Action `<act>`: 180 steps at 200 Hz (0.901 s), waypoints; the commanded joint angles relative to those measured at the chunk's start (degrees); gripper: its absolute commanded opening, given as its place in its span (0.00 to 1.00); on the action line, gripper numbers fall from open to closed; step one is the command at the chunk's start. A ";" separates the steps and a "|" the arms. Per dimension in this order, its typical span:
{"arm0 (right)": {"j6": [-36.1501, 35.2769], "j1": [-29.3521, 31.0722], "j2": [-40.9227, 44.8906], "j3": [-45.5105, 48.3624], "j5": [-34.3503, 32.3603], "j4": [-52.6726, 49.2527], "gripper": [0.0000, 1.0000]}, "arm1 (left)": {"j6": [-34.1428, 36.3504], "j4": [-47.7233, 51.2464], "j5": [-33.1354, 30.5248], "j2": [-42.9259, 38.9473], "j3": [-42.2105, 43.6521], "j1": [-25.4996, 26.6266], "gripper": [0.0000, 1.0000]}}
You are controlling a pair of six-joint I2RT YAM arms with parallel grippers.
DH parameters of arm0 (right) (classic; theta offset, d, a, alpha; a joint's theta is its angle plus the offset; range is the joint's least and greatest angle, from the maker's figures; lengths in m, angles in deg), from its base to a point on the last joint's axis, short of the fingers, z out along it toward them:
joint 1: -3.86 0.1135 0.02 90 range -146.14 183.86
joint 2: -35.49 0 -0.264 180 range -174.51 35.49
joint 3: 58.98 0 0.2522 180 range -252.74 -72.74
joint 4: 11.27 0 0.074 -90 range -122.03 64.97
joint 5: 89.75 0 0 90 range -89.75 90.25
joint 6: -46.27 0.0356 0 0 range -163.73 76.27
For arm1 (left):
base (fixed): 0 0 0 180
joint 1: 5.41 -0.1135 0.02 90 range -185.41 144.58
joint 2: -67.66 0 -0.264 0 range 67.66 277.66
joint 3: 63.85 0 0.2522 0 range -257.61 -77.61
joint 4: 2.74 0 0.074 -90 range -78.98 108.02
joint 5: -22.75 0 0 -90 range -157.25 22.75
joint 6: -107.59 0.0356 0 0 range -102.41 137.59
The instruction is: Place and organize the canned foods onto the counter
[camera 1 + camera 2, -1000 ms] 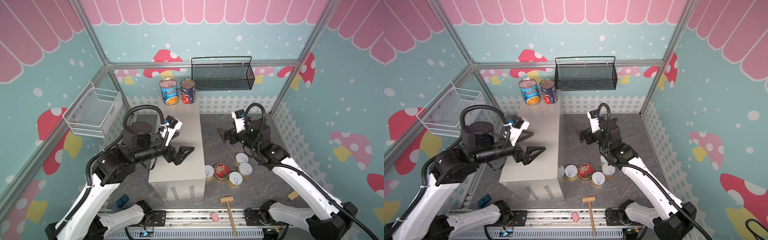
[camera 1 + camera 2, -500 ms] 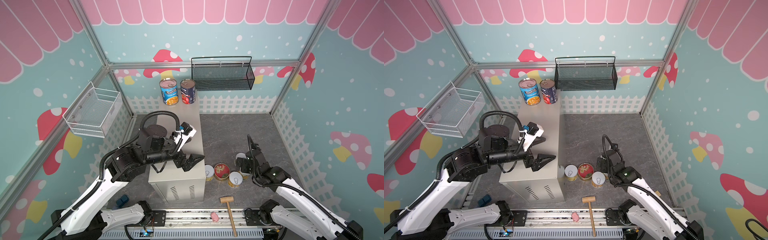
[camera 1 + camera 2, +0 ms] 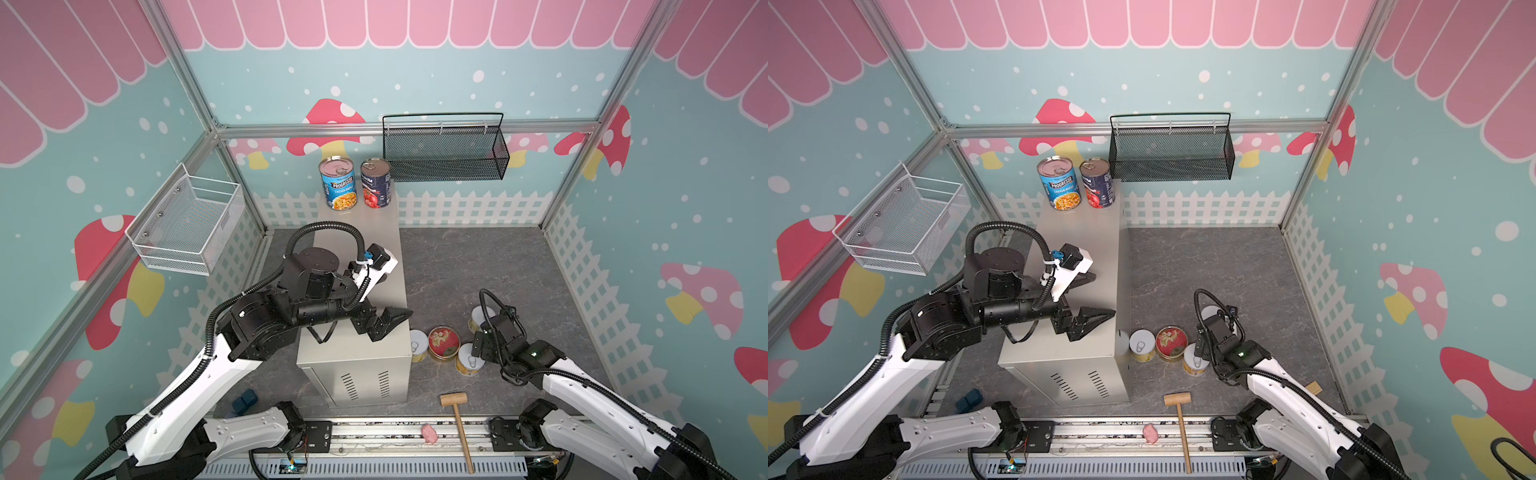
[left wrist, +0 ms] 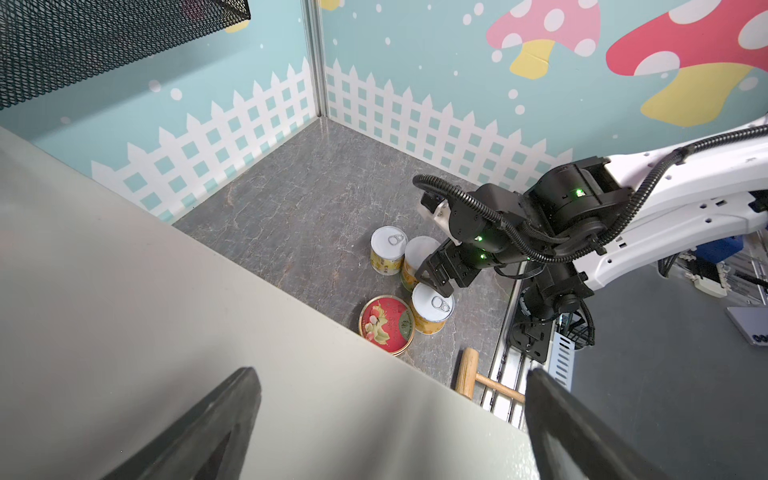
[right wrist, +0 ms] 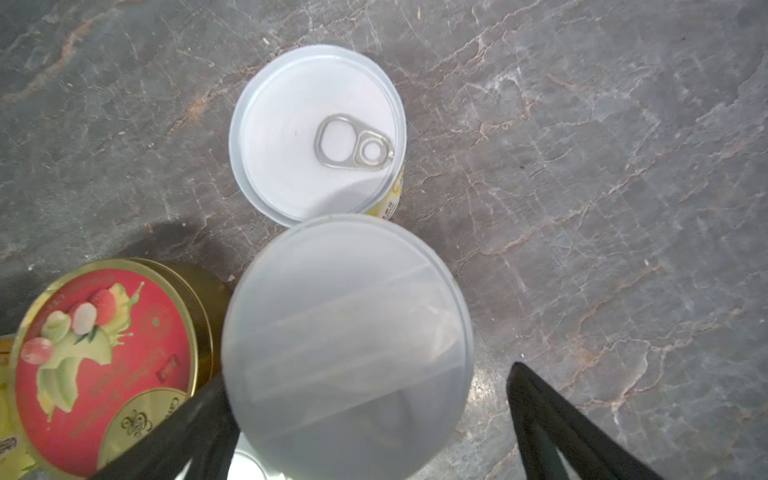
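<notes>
Two tall cans are up on the counter [image 3: 357, 226]. They stand side by side at its far end: the light-blue soup can [image 3: 338, 185] and the dark navy can [image 3: 376, 183]. That part is done.

Five more wait down on the grey floor [image 3: 457, 270], near the counter's front end. They are four short yellow cans [image 3: 417, 345] and one flat red-lidded tin [image 3: 444, 341]. So I think I am less than half way.

My right claw [image 5: 368, 374] is low over that bunch. It is open wide, with one finger on each side of the pale-lid can [image 5: 332, 291]. One finger looks right against the can and the other has a gap. It has not squeezed, so it holds nothing. The ring-pull can [image 5: 318, 133] and the tin stand just beside it.

My left claw [image 3: 1104, 294] hangs over the front end of the counter. It is open wide too, and it is empty.

Next, I think, I must close on this can, lift it, and set it on the counter's bare top. Then there are four more to go.
</notes>
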 commanded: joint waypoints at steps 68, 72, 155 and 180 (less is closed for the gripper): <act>0.70 1.18 -2.64 -0.86 -1.63 5.01 0.83 | 3.21 -0.62 -1.04 1.33 -0.29 0.40 0.99; 0.57 1.32 -2.82 -0.98 -1.70 5.26 0.82 | 3.30 -0.62 -1.20 1.33 -0.25 0.40 0.99; -5.18 1.31 -3.45 -6.02 -3.74 5.42 0.65 | 3.53 -0.62 -2.23 2.25 -0.86 0.40 0.99; -10.48 1.39 -3.10 -11.33 -2.73 2.65 0.65 | 3.70 -0.58 -3.12 2.26 -0.93 0.40 0.99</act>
